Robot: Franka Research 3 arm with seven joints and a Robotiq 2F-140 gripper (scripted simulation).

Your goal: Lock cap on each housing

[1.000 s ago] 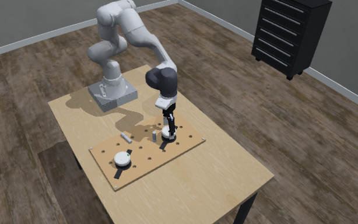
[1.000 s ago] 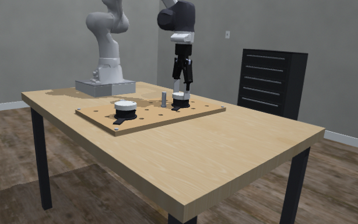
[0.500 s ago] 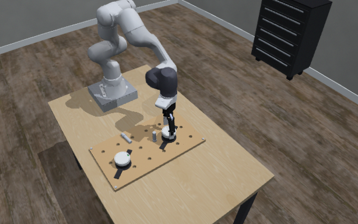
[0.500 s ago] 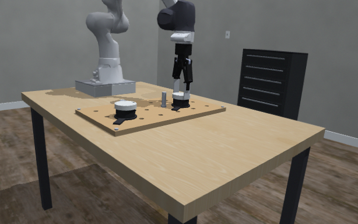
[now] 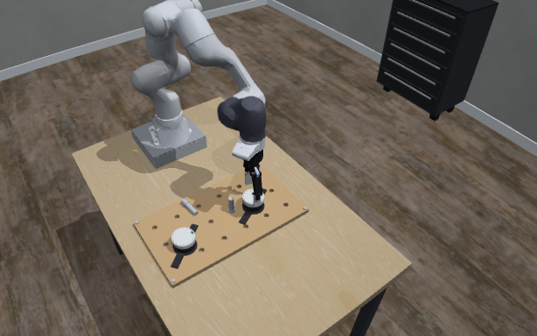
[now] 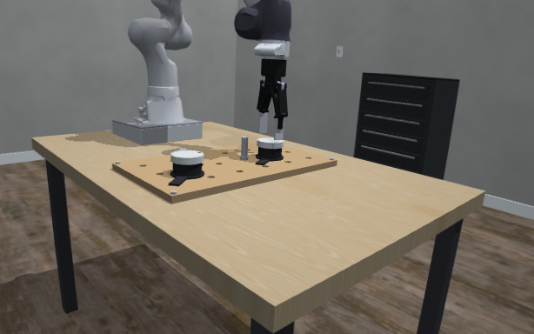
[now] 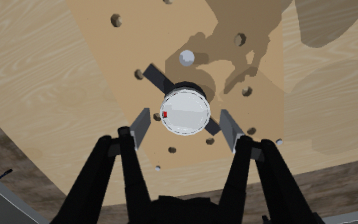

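Observation:
Two housings stand upright on a wooden pegboard (image 5: 220, 225), each a black base with a white cap. The far cap (image 5: 253, 198) also shows in the exterior view (image 6: 270, 143) and in the wrist view (image 7: 185, 112), where it has a red mark at its left edge. The near cap (image 5: 183, 237) has a green mark and also shows in the exterior view (image 6: 187, 156). My gripper (image 5: 254, 185) points straight down over the far cap. It is open and empty. Its fingertips (image 6: 271, 130) hang just above the cap, one on each side (image 7: 185, 125), not touching.
A grey peg (image 5: 231, 204) stands upright just left of the far housing. Another grey peg (image 5: 189, 206) lies flat on the board. The board has several holes. A black dresser (image 5: 433, 48) stands on the floor beyond the table.

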